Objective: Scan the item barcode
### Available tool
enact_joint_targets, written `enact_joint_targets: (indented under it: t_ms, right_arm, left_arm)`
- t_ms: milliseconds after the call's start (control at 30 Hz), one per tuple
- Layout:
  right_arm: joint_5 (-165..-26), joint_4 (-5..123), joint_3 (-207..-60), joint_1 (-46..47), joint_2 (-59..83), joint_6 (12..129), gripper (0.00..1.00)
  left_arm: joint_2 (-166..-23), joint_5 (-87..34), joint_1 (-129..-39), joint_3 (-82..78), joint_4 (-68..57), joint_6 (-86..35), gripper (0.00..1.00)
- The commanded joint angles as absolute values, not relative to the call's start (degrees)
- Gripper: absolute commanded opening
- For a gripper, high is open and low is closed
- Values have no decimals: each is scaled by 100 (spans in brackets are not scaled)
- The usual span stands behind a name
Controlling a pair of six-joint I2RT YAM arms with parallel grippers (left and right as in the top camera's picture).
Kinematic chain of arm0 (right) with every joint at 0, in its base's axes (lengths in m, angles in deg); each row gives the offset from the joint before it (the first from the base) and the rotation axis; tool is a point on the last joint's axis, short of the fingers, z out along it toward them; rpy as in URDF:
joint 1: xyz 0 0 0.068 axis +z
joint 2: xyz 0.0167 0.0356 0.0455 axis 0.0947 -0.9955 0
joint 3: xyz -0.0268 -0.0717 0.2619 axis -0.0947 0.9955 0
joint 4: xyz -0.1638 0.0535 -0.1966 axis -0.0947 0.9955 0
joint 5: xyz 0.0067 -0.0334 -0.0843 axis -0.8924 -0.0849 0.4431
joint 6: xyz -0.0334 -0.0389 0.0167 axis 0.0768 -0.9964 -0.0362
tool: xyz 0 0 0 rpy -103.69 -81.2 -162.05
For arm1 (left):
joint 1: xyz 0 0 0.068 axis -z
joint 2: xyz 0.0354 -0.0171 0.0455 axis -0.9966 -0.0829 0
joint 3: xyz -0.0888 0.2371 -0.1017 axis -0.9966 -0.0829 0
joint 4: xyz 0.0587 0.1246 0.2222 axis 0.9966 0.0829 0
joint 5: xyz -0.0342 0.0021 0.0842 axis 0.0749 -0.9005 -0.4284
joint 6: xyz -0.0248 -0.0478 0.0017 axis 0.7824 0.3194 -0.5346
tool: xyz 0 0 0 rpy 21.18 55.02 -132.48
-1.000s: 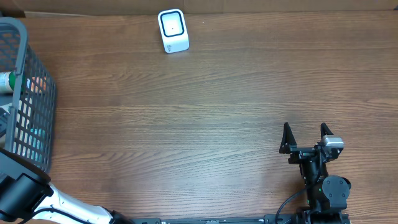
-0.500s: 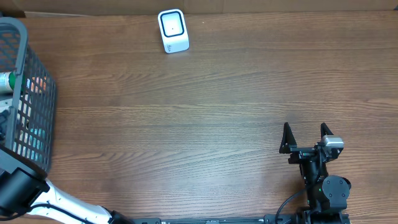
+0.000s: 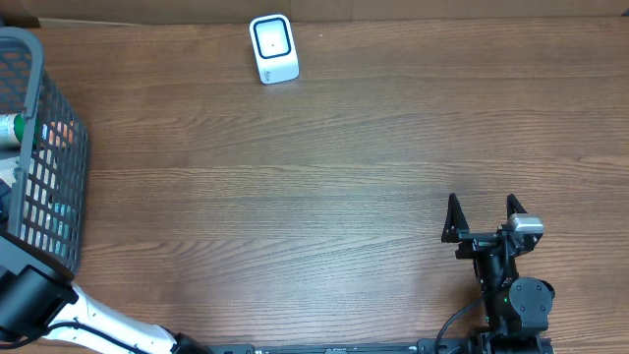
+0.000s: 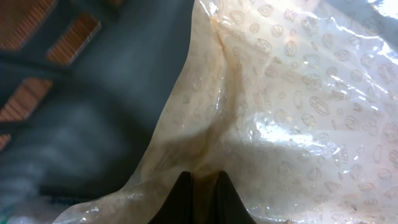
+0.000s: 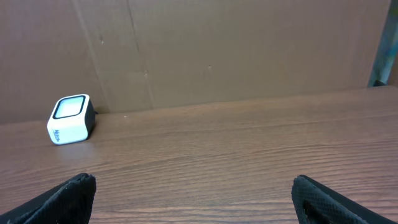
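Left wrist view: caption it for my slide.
Left gripper shut on a crinkled translucent cream plastic bag inside the grey basket.

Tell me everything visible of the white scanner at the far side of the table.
The scanner is a small white box with rounded corners, plastic by its look. Its upward face carries a pale window in a dark frame. The right wrist view shows a dark side and small markings low on its front. It stands on the wooden table near the far edge, touching nothing else.

Grey wire basket cut off at nine o'clock; clear patterned plastic bag overruns left wrist view's edges.
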State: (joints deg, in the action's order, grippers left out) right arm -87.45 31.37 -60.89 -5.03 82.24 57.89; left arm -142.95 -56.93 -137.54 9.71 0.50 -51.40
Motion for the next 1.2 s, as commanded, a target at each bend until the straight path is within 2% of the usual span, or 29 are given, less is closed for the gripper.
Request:
enact_joint_targets:
  t_ms: [0, 100, 133, 200, 267, 333, 567, 800, 900, 967, 1033, 1067, 1167]
  right_arm:
    - [-8715, 3106, -6030, -516, 8255, 5762, 100]
    - [-8715, 3106, -6030, -516, 8255, 5762, 99]
    - [-8715, 3106, -6030, -516, 8255, 5762, 100]
    - [-8715, 3106, -6030, -516, 8255, 5762, 100]
    - [-8715, 3106, -6030, -516, 8255, 5762, 100]
    - [-8715, 3106, -6030, -516, 8255, 5762, 100]
    - [-8715, 3106, -6030, -516, 8255, 5762, 100]
    - [-8715, 3106, -6030, -516, 8255, 5762, 99]
    - [-8715, 3106, -6030, -516, 8255, 5762, 100]
    - [-8715, 3106, -6030, -516, 8255, 5762, 100]
    - [-8713, 3106, -6030, -516, 8255, 5762, 100]
    - [-8715, 3106, -6030, -516, 8255, 5762, 100]
    - [-8715, 3106, -6030, -516, 8255, 5762, 100]
  left_arm:
    - [-14435, -5647, -13800, 1308, 369, -5061, 4]
    - [-14435, -5647, -13800, 1747, 673, -4954, 7]
    - [-14435, -5643, -13800, 1894, 730, -4939, 18]
    - [-14435, -5645, -13800, 2119, 791, -4943, 65]
    - [-14435, -5647, -13795, 2204, 719, -4952, 84]
    - [-14443, -5645, -13800, 2198, 619, -5065, 90]
    - [-14813, -5435, -13817, 2174, 446, -5634, 93]
    - [-15315, -4900, -13815, 2174, 542, -5715, 93]
    - [-15442, -4637, -13811, 2174, 632, -5715, 88]
    - [-15523, -4487, -13804, 2174, 721, -5712, 81]
    - [-15600, -4390, -13800, 2174, 833, -5715, 70]
    - [-15630, -4371, -13800, 2174, 898, -5712, 60]
    - [-15641, -4375, -13800, 2176, 999, -5706, 15]
